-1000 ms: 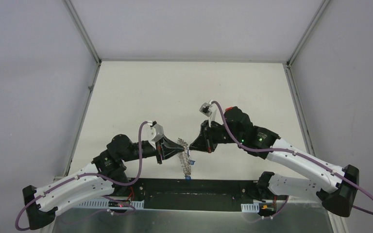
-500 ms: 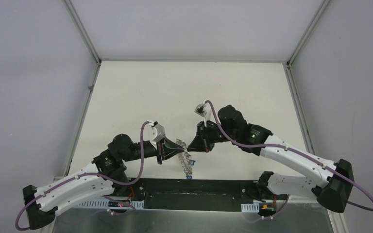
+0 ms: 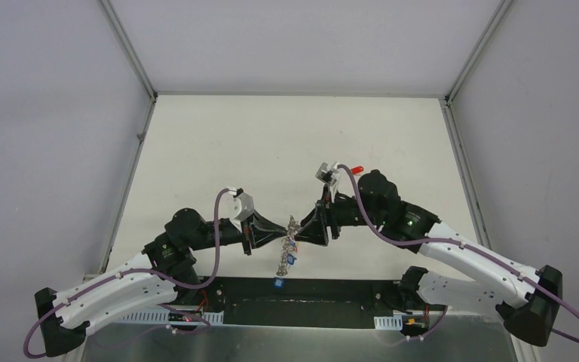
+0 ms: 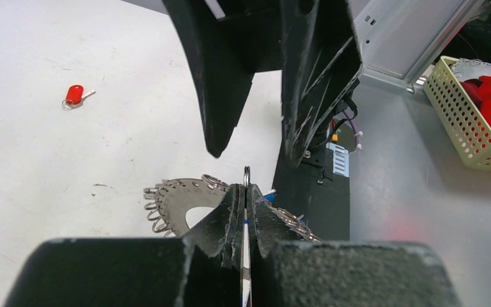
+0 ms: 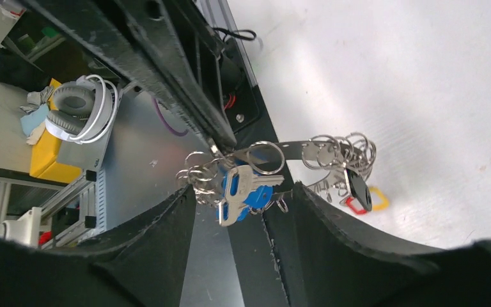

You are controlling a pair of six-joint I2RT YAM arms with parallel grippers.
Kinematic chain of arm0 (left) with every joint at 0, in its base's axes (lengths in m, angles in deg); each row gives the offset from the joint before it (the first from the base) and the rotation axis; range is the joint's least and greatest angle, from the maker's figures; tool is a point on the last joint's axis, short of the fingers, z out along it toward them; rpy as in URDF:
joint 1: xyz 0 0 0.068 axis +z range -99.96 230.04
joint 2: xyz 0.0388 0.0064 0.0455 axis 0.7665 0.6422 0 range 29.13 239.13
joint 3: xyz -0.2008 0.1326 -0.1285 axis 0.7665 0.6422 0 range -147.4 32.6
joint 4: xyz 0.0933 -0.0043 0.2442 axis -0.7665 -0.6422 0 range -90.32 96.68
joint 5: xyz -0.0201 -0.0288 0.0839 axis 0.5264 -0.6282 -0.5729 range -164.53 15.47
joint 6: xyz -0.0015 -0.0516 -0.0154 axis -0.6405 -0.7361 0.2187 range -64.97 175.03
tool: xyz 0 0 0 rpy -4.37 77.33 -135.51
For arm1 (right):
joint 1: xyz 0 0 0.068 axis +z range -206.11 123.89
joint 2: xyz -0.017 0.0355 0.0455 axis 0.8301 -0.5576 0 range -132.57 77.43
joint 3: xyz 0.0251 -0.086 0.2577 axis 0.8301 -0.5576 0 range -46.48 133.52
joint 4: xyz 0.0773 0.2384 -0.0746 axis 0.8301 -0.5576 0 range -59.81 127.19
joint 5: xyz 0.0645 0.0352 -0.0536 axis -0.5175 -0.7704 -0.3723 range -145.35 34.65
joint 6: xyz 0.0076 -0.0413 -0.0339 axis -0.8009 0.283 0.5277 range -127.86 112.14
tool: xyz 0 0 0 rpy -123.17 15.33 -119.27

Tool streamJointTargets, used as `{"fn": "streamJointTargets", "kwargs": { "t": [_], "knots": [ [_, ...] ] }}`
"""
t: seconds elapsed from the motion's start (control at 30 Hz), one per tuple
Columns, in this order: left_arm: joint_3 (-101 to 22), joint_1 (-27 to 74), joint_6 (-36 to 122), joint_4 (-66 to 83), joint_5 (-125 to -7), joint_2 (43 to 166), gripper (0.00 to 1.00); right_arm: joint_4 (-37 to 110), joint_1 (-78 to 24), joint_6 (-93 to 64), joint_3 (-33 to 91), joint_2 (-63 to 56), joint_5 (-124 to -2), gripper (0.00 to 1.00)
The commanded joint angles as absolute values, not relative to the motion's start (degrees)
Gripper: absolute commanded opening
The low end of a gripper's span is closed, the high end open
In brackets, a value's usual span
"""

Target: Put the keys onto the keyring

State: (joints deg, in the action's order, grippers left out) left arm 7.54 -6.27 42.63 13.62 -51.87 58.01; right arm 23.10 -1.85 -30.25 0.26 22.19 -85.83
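Nearest the arm bases, the left gripper (image 4: 245,192) is clamping shut on the rim of the large flat grey metal keyring (image 4: 179,204), holding it edge-on above the white table (image 3: 271,151), with the lower part of the ring hanging down toward the near edge. Meeting it from the other side, the right gripper (image 5: 243,192) is standing open. Its black fingers (image 5: 166,224) are straddling a cluster of wire loops and the blue-tagged keys (image 5: 240,185) dangling there, without pinching them. Farther along the ring, a black-tagged key (image 5: 357,185) is hanging too. Well beyond both grippers, the small red-tagged key (image 3: 358,169) is lying flat on the table by itself.

The ring is likely stiff, thin and slick, so a firm edge grip suits it, though the hung keys are probably swinging freely. The red key looks light and low-lying; pinching its plastic tag should work best, leaving the metal end free for a loop.
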Motion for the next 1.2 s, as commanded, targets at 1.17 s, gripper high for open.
{"fn": "streamJointTargets", "kwargs": {
  "t": [1.17],
  "knots": [
    [4.04, -6.75, 44.29, 24.2, -42.99, 59.69, 0.0, 51.23, -0.91, -17.28, -10.22, 26.63, -96.41, 0.38]
  ]
}}
